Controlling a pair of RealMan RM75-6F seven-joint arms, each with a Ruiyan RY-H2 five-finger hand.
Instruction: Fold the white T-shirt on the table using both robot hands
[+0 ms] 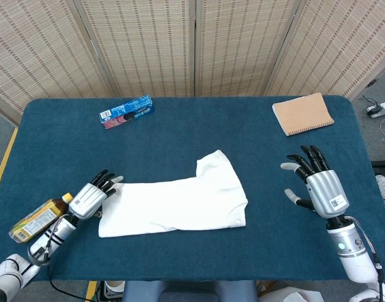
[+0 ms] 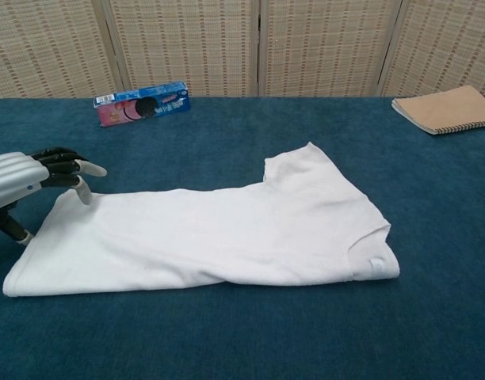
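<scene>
- White T-shirt [image 1: 173, 206] flat on blue tabletop [image 1: 180, 135], near centre, folded lengthwise into long band; sleeve sticks up toward far side, collar end at right.
- Left robot hand [image 1: 94, 195] at shirt's left (hem) end, fingers [image 2: 68, 168] stretched out, apart, tips at far-left corner of cloth; thumb low by near-left edge. Can't tell if any cloth is pinched; nothing lifted.
- Right robot hand [image 1: 318, 184] well apart from shirt, off to right over tabletop, fingers spread wide, holds nothing. Seen in head view only.
- Cookie box [image 1: 126, 111], blue w/ pink end, lies far-left on tabletop, well apart from shirt.
- Tan notebook [image 1: 302, 114] w/ spiral edge lies far-right corner.
- Drink bottle [image 1: 38, 218], yellow-brown label, lies on its side at tabletop's left edge, just beside left wrist.
- Woven folding screen [image 1: 192, 44] behind tabletop.
</scene>
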